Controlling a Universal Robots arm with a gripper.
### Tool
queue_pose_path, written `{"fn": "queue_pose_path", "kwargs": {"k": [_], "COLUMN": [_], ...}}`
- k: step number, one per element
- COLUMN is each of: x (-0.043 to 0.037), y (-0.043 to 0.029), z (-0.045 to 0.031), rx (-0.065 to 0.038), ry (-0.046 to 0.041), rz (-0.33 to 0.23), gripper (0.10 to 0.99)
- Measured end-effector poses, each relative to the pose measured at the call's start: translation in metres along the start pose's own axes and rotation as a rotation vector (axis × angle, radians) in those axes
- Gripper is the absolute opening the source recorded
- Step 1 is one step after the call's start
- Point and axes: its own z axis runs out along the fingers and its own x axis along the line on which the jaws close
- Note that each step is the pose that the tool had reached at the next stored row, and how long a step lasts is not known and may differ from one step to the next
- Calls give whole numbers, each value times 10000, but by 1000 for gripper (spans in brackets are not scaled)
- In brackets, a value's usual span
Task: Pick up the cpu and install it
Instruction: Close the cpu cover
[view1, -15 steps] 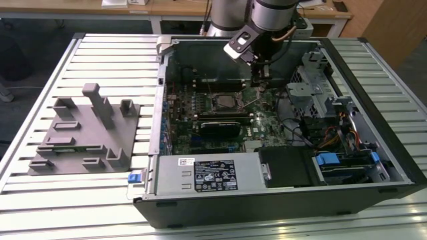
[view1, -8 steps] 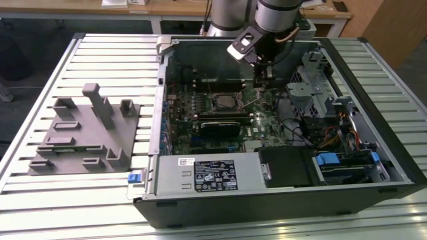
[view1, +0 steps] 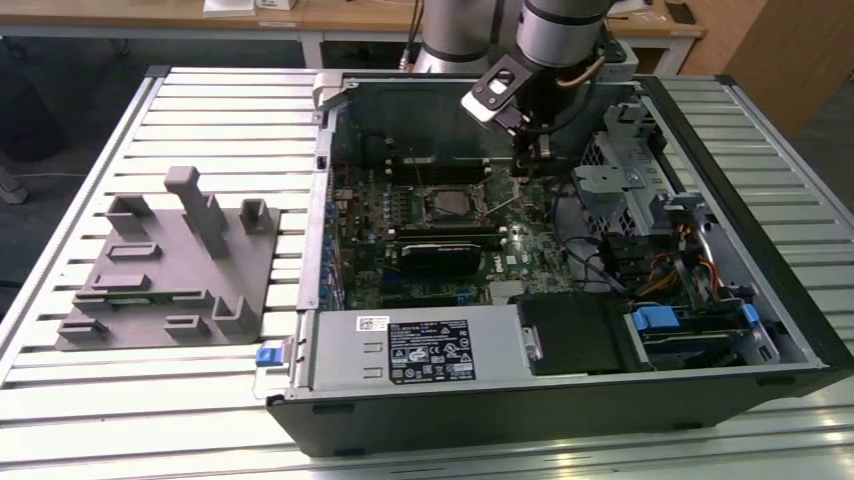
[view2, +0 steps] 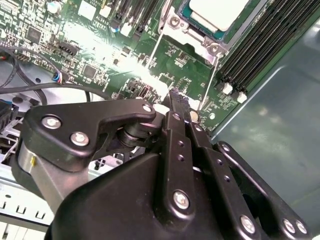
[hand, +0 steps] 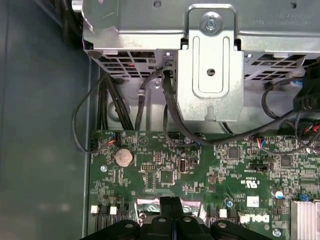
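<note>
The cpu, pale and silvery, lies inside the metal-framed socket on the green motherboard of the open computer case. The socket's thin wire levers run along its sides in the second wrist view. My gripper hangs over the board, on the exterior view's right of the socket and apart from it. Its black fingers are pressed together, shut with nothing between them. The fingertips hover just above the board.
A grey moulded fixture stands on the slatted table at the exterior view's left. A labelled power-supply box fills the case's near corner. A metal drive cage with black cables sits beyond the board, and memory slots flank the socket.
</note>
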Motion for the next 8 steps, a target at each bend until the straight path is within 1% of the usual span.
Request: {"fn": "queue_pose_path", "kwargs": {"k": [8], "x": [14], "y": [94], "z": [23], "rx": [0], "ry": [1], "rz": [0], "gripper": [106]}}
